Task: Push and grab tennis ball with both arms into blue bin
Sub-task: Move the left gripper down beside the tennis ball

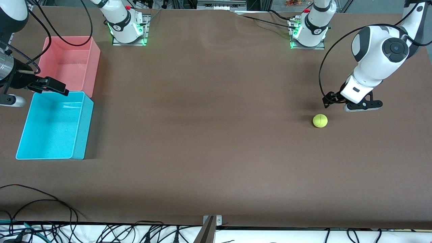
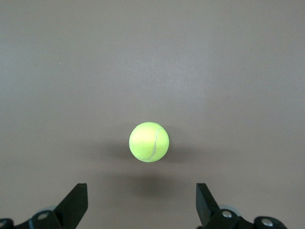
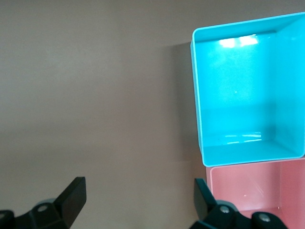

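Observation:
The yellow-green tennis ball (image 1: pixel 320 120) lies on the brown table toward the left arm's end. My left gripper (image 1: pixel 349 103) hangs well above the table just beside it, open and empty. In the left wrist view the tennis ball (image 2: pixel 148 142) sits a little ahead of the left gripper (image 2: pixel 142 202), centred between the spread fingers and touching neither. The blue bin (image 1: pixel 86 128) stands at the right arm's end, with nothing in it. My right gripper (image 1: pixel 54 86) hovers by the bins, open and empty. In the right wrist view the blue bin (image 3: pixel 195 95) lies off to one side of the right gripper (image 3: pixel 140 200).
A pink bin (image 1: pixel 94 64) of the same size, also with nothing in it, touches the blue bin on the side farther from the front camera; the right wrist view shows the pink bin (image 3: pixel 248 191) too. Loose black cables (image 1: pixel 50 206) lie along the table's near edge.

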Robot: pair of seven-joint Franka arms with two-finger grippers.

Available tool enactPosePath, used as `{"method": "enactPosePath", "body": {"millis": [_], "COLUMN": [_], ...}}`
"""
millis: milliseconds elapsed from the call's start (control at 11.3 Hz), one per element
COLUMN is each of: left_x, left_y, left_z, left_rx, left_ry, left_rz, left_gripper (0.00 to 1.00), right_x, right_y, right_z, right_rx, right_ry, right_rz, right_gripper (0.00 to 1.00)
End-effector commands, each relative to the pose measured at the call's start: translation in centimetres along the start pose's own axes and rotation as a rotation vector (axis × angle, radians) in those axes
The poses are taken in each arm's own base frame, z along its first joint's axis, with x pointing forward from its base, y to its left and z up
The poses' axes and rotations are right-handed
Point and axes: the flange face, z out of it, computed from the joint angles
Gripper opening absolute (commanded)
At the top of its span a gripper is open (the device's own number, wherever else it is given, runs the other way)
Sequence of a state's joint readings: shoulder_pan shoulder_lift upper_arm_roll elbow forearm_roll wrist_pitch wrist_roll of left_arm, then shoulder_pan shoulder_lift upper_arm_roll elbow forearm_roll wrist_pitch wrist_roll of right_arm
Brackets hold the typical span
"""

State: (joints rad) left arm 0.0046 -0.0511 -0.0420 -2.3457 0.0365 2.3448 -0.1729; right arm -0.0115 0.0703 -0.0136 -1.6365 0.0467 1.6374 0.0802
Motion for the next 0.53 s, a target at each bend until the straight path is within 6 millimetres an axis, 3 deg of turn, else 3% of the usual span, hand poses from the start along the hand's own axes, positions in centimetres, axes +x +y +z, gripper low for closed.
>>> {"method": "enactPosePath", "body": {"millis": [0, 88, 176, 353, 441], "left_x": [-0.9, -1.3, -2.0, -2.5, -2.5], "left_y": [-0.4, -0.4, -0.5, -0.6, -0.6], "left_z": [1.5, 2.5, 3.6, 4.4, 4.4], "left_rx": [0.013, 0.014, 0.013, 0.025, 0.027], "left_ry": [0.001, -0.003, -0.002, 0.004, 0.003], "left_rz": [0.018, 0.023, 0.051, 0.237, 0.327], "left_gripper": [0.98, 0.93, 0.81, 0.53, 0.3], "right_x": [0.2, 0.2, 0.2, 0.2, 0.2], "right_y": [-0.1, -0.2, -0.2, -0.2, -0.1], "right_z": [-0.4, -0.4, -0.4, -0.6, -0.6], "right_rx": [0.024, 0.022, 0.024, 0.024, 0.024], "right_ry": [-0.001, -0.001, 0.0, 0.003, 0.005], "right_rz": [-0.009, -0.01, -0.009, -0.011, -0.008], "right_gripper": [1.0, 1.0, 1.0, 1.0, 1.0]}}
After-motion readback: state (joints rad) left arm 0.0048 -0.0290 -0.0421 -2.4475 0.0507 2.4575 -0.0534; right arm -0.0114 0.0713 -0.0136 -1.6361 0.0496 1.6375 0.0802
